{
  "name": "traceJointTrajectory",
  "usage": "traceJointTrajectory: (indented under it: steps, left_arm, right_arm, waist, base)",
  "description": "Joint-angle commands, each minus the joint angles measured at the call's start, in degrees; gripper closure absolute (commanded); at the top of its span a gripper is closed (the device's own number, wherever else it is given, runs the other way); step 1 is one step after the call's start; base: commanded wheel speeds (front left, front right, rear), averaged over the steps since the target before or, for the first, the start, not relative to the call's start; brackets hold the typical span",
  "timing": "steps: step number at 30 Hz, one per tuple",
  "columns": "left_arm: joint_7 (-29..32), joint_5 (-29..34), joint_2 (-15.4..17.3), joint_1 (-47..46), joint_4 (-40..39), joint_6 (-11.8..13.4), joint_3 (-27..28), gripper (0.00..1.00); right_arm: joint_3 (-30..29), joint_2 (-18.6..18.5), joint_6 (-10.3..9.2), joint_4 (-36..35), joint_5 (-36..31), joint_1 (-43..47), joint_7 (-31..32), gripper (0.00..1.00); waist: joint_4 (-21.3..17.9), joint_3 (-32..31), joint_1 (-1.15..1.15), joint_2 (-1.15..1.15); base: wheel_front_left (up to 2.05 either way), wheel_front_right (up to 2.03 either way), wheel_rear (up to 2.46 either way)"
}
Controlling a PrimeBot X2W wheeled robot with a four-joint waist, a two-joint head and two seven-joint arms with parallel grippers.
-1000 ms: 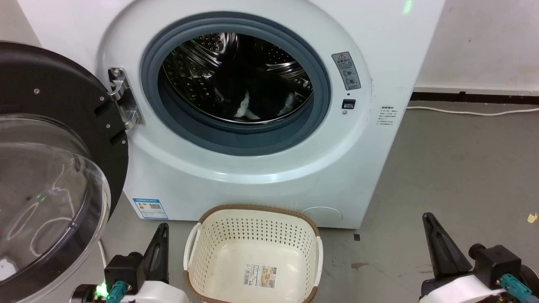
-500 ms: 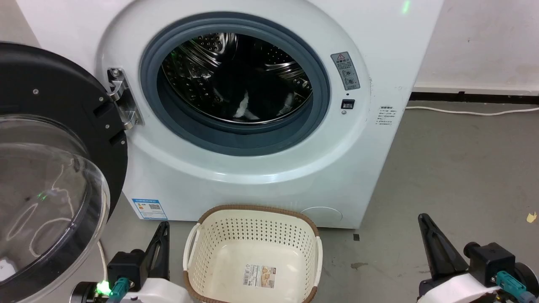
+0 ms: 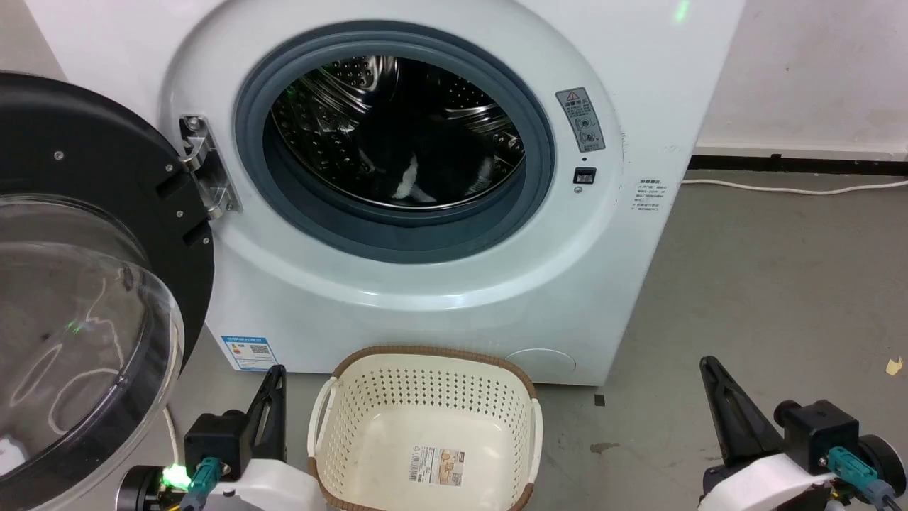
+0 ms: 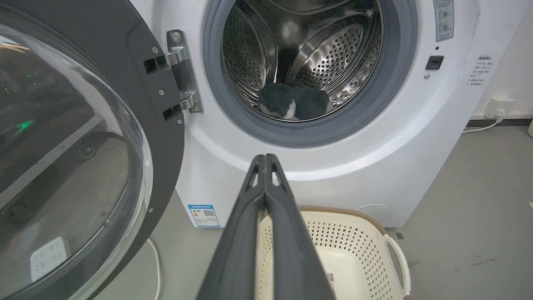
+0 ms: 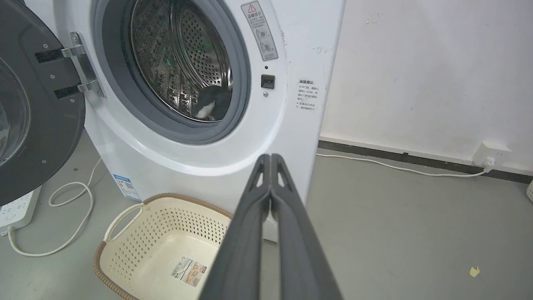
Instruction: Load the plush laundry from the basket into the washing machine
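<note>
The black plush toy (image 3: 433, 167) with white patches lies at the bottom of the steel drum of the white washing machine (image 3: 454, 298); it also shows in the left wrist view (image 4: 291, 104) and right wrist view (image 5: 212, 104). The black-framed domed door (image 3: 78, 298) hangs wide open at the left. In front of the washer stands the cream basket (image 3: 425, 429), with just a label on its bottom. My left gripper (image 3: 275, 376) is shut beside the basket's left side, holding nothing (image 4: 265, 157). My right gripper (image 3: 709, 365) is shut at the lower right, well clear of the basket (image 5: 270, 157).
A white power strip (image 5: 16, 208) and looped cable (image 5: 70, 216) lie on the grey floor under the open door. Another white cable (image 5: 395, 166) runs along the wall to a socket (image 5: 491, 154) at the right. Bare floor lies to the washer's right.
Both grippers have drifted slightly, the right one a little left and up in the head view. The plush toy, basket and door stay as they were.
</note>
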Motion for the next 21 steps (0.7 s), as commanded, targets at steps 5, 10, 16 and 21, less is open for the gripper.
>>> traceJointTrajectory:
  steps: [5,10,16,21]
  left_arm:
    - [0.8,0.8,-0.1,-0.7,-0.8,0.5,0.3,1.00]
    - [1.4,1.2,-0.2,-0.8,-1.1,0.6,0.4,1.00]
    - [2.1,1.8,-0.2,-0.9,-1.6,0.8,0.4,1.00]
    - [2.7,2.3,-0.3,-1.0,-1.9,0.9,0.4,1.00]
  right_arm:
    - [0.2,0.0,-0.03,-0.2,-0.6,-0.9,0.8,1.00]
    - [0.3,0.0,-0.03,-0.2,-0.9,-1.1,1.4,1.00]
    - [0.4,0.0,-0.04,-0.2,-1.2,-1.3,2.1,1.00]
    - [0.5,0.0,-0.04,-0.3,-1.5,-1.5,2.7,1.00]
  waist:
    - [0.0,0.0,0.00,0.00]
    - [-0.1,0.0,0.00,0.00]
    - [-0.1,0.0,0.00,0.00]
    - [-0.2,0.0,0.00,0.00]
  base:
    - [0.00,0.00,0.00]
    - [0.00,0.00,0.00]
    - [0.00,0.00,0.00]
    - [0.00,0.00,0.00]
